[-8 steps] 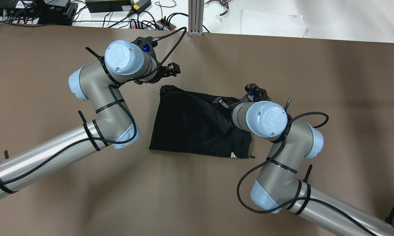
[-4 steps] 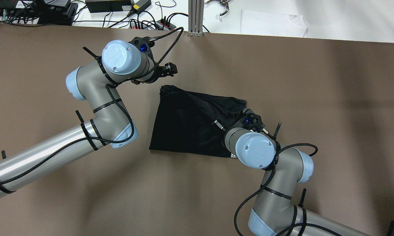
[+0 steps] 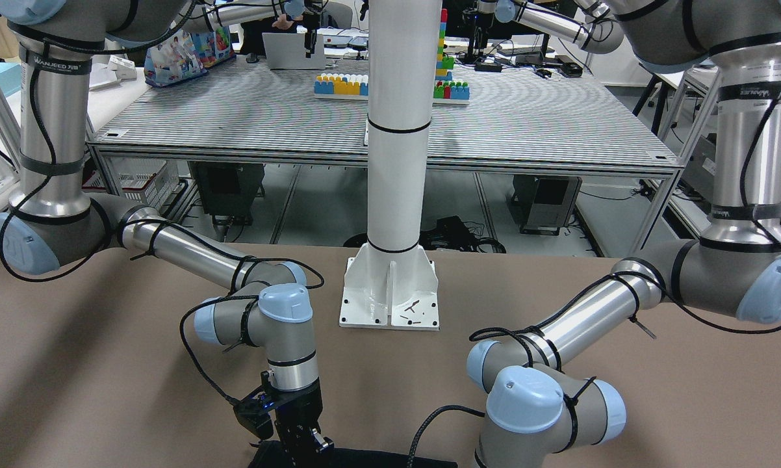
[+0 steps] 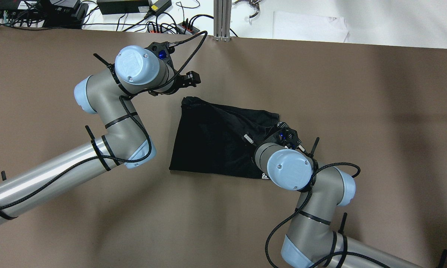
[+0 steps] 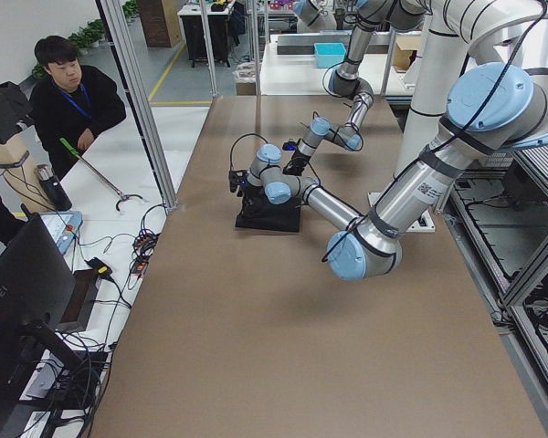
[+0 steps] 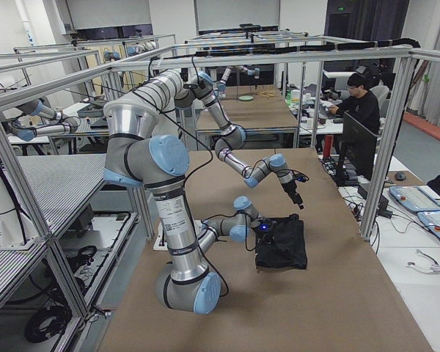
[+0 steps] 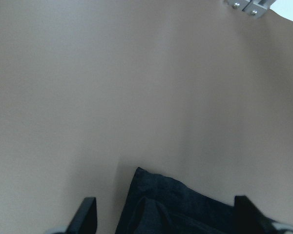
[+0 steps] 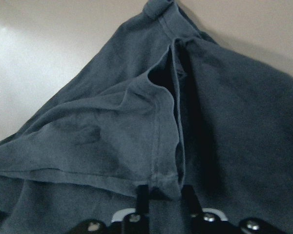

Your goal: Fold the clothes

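Black garment (image 4: pixel 212 145) lies flat on brown desk (image 4: pixel 357 111), near centre, long axis across desk, far edge slanting. Right fingers (image 8: pixel 162 191) narrow, pinching hem of loose upper layer at garment's right part; hem runs away from them toward far left corner. Left fingers (image 4: pixel 193 79) wide, holding nothing, just beyond that corner, not touching; corner lies toward robot from them. Judgement: fold goes leftward, right arm leads.
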You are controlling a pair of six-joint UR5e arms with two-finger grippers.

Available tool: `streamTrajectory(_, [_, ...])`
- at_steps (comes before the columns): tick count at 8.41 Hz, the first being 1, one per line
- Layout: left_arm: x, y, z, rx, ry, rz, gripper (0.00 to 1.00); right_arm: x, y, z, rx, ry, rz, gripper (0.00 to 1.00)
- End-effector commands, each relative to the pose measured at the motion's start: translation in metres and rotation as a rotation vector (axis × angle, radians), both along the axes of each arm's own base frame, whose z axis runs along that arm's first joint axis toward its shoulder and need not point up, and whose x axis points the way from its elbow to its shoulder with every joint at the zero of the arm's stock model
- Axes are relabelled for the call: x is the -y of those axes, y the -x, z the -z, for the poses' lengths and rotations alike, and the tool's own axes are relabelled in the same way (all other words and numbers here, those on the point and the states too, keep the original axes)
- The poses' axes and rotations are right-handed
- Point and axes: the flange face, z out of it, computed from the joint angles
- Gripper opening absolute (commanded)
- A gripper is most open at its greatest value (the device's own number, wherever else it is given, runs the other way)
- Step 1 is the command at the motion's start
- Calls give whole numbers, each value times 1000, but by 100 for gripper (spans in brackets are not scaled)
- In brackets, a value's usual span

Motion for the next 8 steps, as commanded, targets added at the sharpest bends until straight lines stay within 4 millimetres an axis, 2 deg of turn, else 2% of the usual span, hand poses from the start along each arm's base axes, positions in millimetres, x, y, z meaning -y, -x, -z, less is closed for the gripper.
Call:
streamTrajectory(1, [0,0,-4,4,3,1,100,36,-31,-1,-18,-10,-79,0])
streamTrajectory(2, [-1,-1,-4,4,3,-1,100,54,-45,-6,-30,-5,-112,0])
streamTrajectory(3, [-1,-1,-4,4,3,-1,100,79,-45,-20,-64,16,-143,0])
streamTrajectory(4, [-1,-1,-4,4,3,-1,100,106,-37,-39,-104,34,-175,0])
streamTrajectory(5, [-1,-1,-4,4,3,-1,100,123,-34,-66,-106,21,-204,0])
streamTrajectory(6, [-1,-1,-5,5,4,-1,100,132,-33,-85,-104,12,-211,0])
streamTrajectory(7, [-1,0,-4,4,3,-1,100,134,-35,-86,-128,-18,-189,0])
streamTrajectory(8, [-1,0,-5,4,3,-1,100,135,-35,-83,-138,-36,-176,15])
